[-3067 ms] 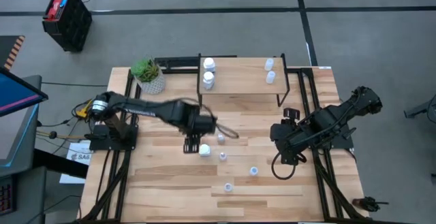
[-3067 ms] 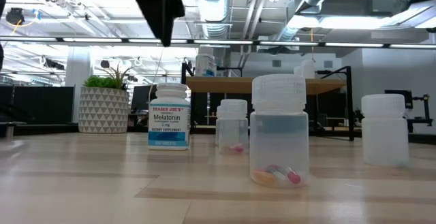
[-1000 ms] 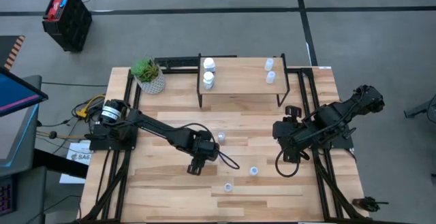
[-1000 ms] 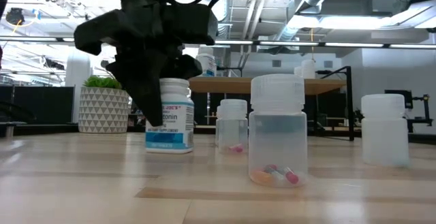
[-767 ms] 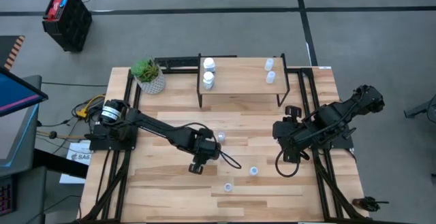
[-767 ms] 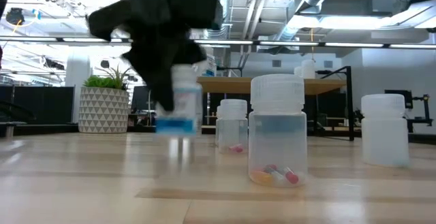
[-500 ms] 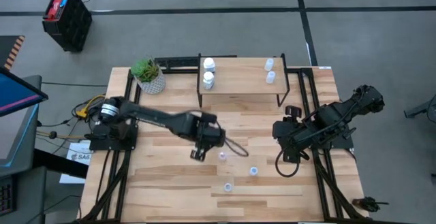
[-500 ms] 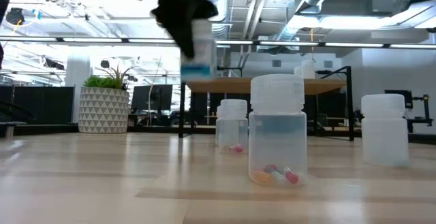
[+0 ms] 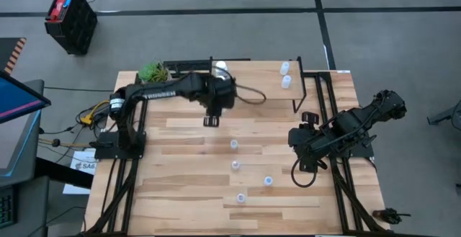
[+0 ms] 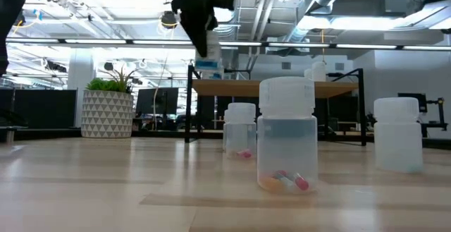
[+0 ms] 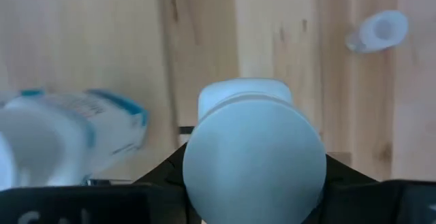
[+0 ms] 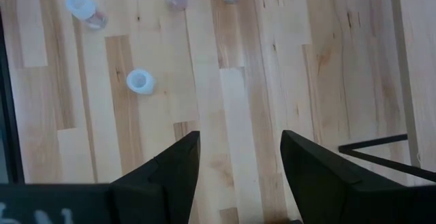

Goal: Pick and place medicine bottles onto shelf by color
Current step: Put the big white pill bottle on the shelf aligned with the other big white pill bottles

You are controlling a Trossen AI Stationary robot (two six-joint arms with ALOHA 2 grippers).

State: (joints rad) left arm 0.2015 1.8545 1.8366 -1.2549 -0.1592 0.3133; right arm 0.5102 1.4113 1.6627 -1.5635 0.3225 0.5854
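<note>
- High view, taking the shelf (image 9: 252, 86) as the landmark: the plant pot (image 9: 153, 72) stands just off its left end, and the left gripper (image 9: 218, 93) hangs in front of that left end.
- The left gripper's fingers are clamped on a white bottle (image 10: 208, 52); the low view shows it held upright, long axis vertical, not yet resting on the shelf top.
- The left wrist view looks down on the held bottle's round cap, with a second white, blue-labelled bottle (image 11: 68, 139) just beside it on the shelf and a pale bottle (image 11: 378, 32) farther off.
- The coming move likely turns on this: the free spot lies farther back than the fingers, right beside the standing white bottles, so the descent should stay clear of them.
- White bottles at the left end, counted: one cap (image 9: 220, 66) peeks out behind the arm and one is held; whether another sits under the arm cannot be told.
- Two pale bottles (image 9: 285, 75) stand at the shelf's right end.
- Four more pale bottles (image 9: 235, 165) stand on the table (image 9: 173, 186) in front of the shelf, well apart from it.
- The right gripper (image 12: 238, 163) waits off the shelf's right front corner, fingers spread and empty; it is the nearer arm to those four.
</note>
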